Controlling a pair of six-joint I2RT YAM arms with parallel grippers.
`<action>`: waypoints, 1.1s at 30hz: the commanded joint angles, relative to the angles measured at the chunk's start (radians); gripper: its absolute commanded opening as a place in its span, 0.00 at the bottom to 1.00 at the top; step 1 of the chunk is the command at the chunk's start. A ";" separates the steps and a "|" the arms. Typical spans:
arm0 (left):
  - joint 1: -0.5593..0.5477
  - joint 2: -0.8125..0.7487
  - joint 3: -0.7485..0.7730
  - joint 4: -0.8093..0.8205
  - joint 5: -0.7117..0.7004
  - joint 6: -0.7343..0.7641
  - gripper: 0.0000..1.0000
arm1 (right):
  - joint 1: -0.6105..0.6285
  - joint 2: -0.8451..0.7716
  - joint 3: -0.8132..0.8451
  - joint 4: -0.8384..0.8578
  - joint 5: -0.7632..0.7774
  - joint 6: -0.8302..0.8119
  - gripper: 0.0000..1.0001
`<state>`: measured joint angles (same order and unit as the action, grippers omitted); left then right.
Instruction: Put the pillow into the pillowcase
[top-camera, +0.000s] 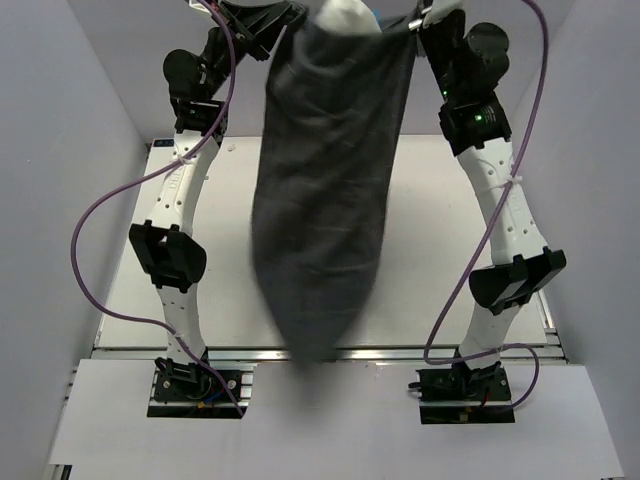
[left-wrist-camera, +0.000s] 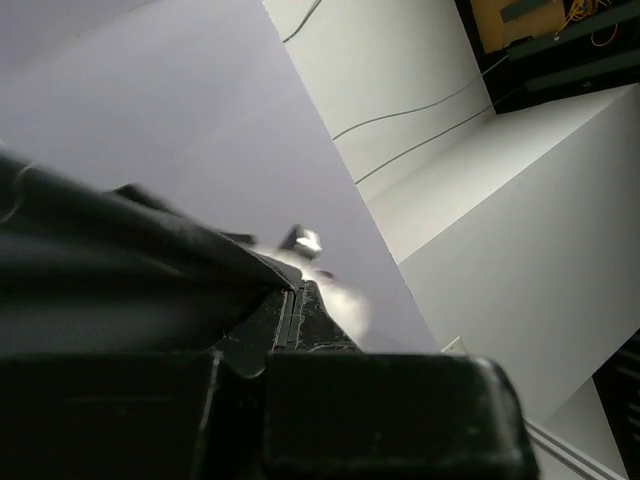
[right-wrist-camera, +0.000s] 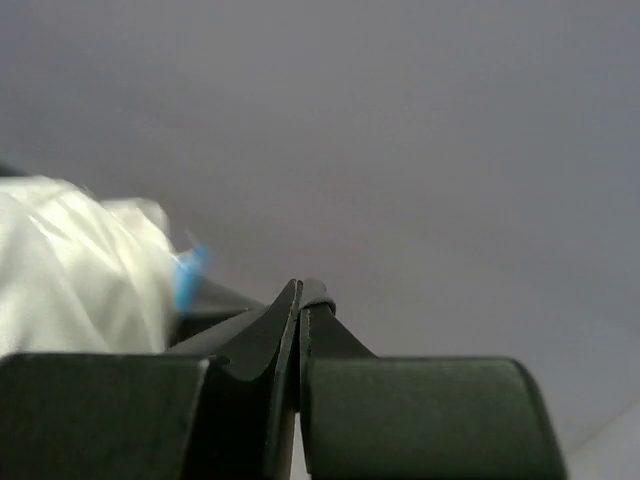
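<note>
A: So, where's the pillow (top-camera: 345, 15)?
B: Inside the pillowcase (top-camera: 325, 200), white end poking out the top, hanging above the bench (top-camera: 440, 200)
A: Held how?
B: Left gripper (left-wrist-camera: 295, 290) and right gripper (right-wrist-camera: 300, 290) both clamp its top corners

No lettering, number or brand mark is legible anywhere in view; the small blue tag (right-wrist-camera: 192, 272) on the pillow (right-wrist-camera: 80, 275) is too blurred to read.

Pillow mostly hidden, pillowcase tail blurred
Only the pillow (top-camera: 345, 15) top shows between left fingers (left-wrist-camera: 310, 325) and right fingers (right-wrist-camera: 265, 345); the rest sits inside the pillowcase (top-camera: 325, 190), its low end smeared far below them.
</note>
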<state>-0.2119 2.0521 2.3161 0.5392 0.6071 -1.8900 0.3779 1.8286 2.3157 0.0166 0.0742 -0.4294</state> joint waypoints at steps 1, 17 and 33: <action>0.008 -0.040 0.026 0.048 -0.023 -0.003 0.00 | 0.080 -0.190 -0.092 0.080 -0.116 0.095 0.00; 0.037 -0.102 -0.023 0.080 -0.029 -0.014 0.00 | 0.057 0.078 0.223 0.292 0.176 -0.051 0.00; 0.040 -0.024 -0.012 0.099 -0.003 -0.012 0.00 | 0.686 -0.186 -0.159 0.275 -0.007 -0.106 0.00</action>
<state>-0.1623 2.0430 2.2829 0.6434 0.6418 -1.9114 1.1862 1.6943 2.0510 0.1345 0.0444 -0.5102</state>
